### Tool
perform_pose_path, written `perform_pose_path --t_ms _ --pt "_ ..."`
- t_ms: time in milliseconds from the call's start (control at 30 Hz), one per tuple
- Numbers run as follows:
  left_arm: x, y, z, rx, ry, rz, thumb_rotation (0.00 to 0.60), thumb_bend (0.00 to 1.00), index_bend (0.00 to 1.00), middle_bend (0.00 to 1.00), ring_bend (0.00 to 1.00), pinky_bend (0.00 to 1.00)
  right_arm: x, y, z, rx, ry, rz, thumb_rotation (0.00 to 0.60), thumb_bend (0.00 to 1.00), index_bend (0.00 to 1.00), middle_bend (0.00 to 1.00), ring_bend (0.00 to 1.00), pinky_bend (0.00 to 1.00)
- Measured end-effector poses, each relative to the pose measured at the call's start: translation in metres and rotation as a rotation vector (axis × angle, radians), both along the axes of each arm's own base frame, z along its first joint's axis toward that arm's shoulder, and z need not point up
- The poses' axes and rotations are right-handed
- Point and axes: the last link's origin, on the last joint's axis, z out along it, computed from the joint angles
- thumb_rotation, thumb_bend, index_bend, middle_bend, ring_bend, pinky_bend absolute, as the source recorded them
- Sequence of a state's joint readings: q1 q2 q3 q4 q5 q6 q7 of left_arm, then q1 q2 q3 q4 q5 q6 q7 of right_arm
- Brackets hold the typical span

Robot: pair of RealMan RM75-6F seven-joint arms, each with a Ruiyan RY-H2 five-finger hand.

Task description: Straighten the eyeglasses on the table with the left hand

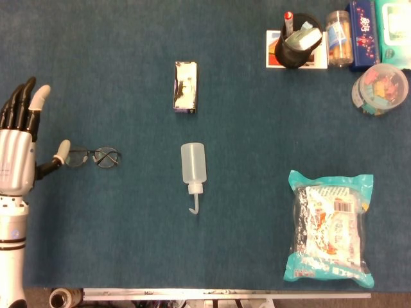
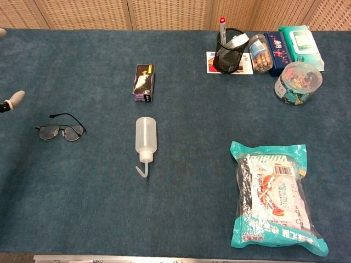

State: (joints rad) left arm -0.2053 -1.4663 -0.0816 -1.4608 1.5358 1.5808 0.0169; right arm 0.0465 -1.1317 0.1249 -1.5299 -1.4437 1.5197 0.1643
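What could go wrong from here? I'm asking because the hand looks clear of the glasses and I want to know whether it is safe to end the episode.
The left hand is open, with its thumb tip raised well clear of the eyeglasses; only a low sideways sweep could nudge them askew. One temple arm looks unfolded in the chest view, so a finger passing low might snag it.

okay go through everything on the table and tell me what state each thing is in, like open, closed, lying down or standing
eyeglasses: lying flat, one arm unfolded, not held
left hand: open, fingers spread, raised clear of the glasses
squeeze bottle: on its side, capped
small box: lying flat, closed
pen holder: upright, with items inside
snack bag: lying flat, sealed
round tub: lid on
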Motion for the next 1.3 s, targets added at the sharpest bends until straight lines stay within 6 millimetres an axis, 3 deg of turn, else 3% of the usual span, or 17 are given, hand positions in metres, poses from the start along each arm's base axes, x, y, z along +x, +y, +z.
perform_pose_path --t_ms 300,767,1300 --pt "0.029 -0.001 -0.001 -0.054 0.014 -0.059 0.6 0.28 0.04 0.0 0.0 0.13 0.0 0.0 -0.001 0.002 0.001 -0.003 0.6 0.21 0.55 0.4 0.3 0.35" --pt "0.047 0.003 -0.035 -0.141 0.061 -0.076 0.6 0.28 0.04 0.0 0.0 0.13 -0.003 0.003 0.001 -0.002 -0.004 -0.011 0.6 0.21 0.55 0.4 0.3 0.35" --pt "0.027 0.014 -0.045 -0.148 0.101 0.019 0.6 0.28 0.04 0.0 0.0 0.13 -0.005 0.003 -0.001 0.002 -0.01 -0.012 0.6 0.21 0.55 0.4 0.3 0.35"
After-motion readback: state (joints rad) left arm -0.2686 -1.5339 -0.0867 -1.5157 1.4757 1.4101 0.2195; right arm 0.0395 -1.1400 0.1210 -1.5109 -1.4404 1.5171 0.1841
